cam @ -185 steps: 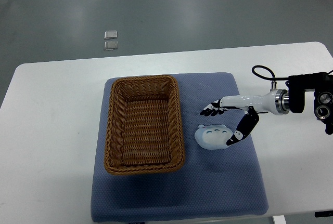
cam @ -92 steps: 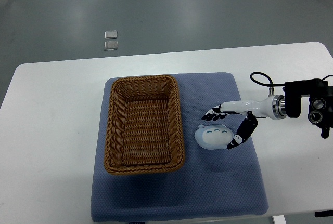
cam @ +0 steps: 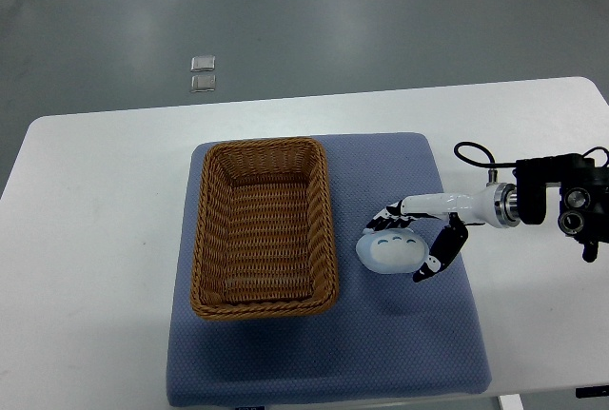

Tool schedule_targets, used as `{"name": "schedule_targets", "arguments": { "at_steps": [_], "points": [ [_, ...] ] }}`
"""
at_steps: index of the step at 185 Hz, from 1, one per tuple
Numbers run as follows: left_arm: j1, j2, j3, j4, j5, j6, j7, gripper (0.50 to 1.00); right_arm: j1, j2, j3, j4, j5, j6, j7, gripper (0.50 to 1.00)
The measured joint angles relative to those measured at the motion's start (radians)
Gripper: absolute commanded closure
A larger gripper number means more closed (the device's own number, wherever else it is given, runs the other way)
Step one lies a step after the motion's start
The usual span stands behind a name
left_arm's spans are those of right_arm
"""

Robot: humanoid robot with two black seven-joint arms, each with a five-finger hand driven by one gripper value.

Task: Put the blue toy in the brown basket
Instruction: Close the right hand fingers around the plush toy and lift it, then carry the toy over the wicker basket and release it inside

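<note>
Since a second ago our right hand [cam: 411,239] has dropped lower, its spread fingers [cam: 383,214] now straddling the pale blue rounded plush toy [cam: 390,250] on the blue padded mat [cam: 400,353]. Its long axis runs three to nine o'clock. At nine o'clock stands the empty brown woven wicker basket [cam: 263,307], nothing between.

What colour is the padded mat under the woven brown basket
Blue-grey with a fine dotted texture; the padded mat shows best in the top view, lying under the woven brown basket.
</note>
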Motion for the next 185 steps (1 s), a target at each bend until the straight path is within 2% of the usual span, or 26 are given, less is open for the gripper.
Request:
{"name": "schedule_targets", "arguments": {
  "at_steps": [12,28,35,41,69,77,78,138,162,185],
  "points": [
    [0.000,0.000,0.000,0.001,0.000,0.000,0.000,0.500,-0.004,0.005,0.002,-0.006,0.000,-0.002,0.001,0.626],
    [0.000,0.000,-0.001,0.002,0.000,0.000,0.000,0.500,-0.007,0.011,0.002,-0.017,-0.001,-0.004,0.003,0.724],
    [0.000,0.000,-0.001,0.002,0.000,0.000,0.000,0.500,-0.010,0.014,0.003,-0.020,-0.003,-0.006,0.004,0.797],
    [0.000,0.000,-0.001,0.002,0.000,0.000,0.000,0.500,-0.013,0.019,0.003,-0.023,-0.006,-0.008,0.005,0.838],
    [0.000,0.000,-0.003,0.002,0.000,0.000,0.000,0.500,-0.026,0.035,0.003,-0.033,-0.016,-0.023,0.044,0.934],
    [0.000,0.000,-0.003,0.002,0.000,0.000,0.000,0.500,-0.025,0.035,0.004,-0.039,-0.016,-0.029,0.059,0.981],
    [0.000,0.000,-0.003,0.002,0.000,0.000,0.000,0.500,-0.024,0.035,0.004,-0.040,-0.016,-0.031,0.062,0.999],
    [0.000,0.000,-0.004,0.004,0.000,0.000,0.000,0.500,0.157,-0.021,0.013,-0.039,0.009,-0.007,0.091,1.000],
    [0.000,0.000,-0.003,0.001,0.000,0.000,0.000,0.500,0.234,0.006,0.014,-0.037,0.052,-0.006,0.095,1.000],
    [0.000,0.000,-0.003,-0.001,0.000,0.000,0.000,0.500,0.294,0.085,-0.001,-0.054,0.092,-0.006,0.098,1.000]
  ]
}}
